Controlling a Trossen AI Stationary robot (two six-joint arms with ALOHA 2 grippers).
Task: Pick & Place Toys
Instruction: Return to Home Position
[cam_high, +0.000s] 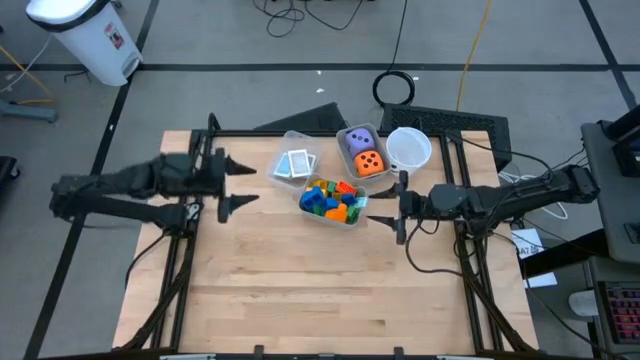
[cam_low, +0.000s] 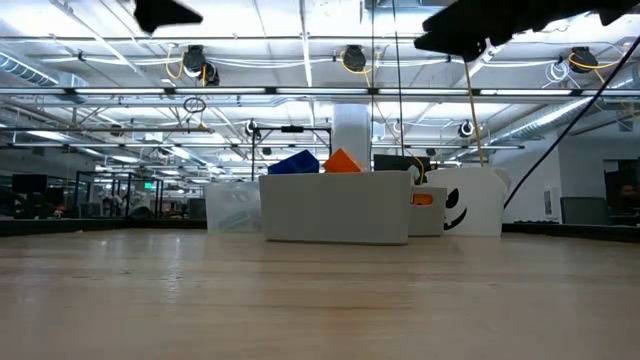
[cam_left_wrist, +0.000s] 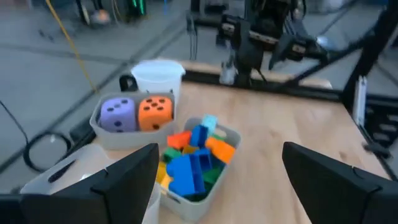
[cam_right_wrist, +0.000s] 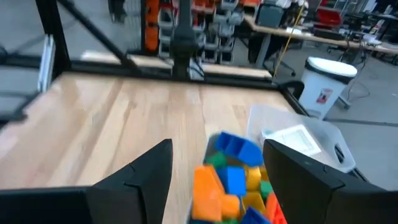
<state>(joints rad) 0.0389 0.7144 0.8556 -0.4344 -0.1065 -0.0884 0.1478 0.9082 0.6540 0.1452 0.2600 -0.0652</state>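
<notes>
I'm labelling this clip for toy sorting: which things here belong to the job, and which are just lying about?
Job:
blocks
purple die
orange die
cards
left end effector and right end effector, both open and empty

Lying about:
cup
trash can
cable coil

No lettering or numerals legible. Marks only: black pips on purple die (cam_left_wrist: 118, 115) and orange die (cam_left_wrist: 155, 112), counts uncertain, both in one grey bin (cam_left_wrist: 119, 140) near the far edge of the table (cam_high: 300, 300); black smiley face on white cup (cam_low: 482, 205) beside that bin; label on white waste bin (cam_high: 85, 45) on the floor beyond the table's far left corner, unreadable.
</notes>
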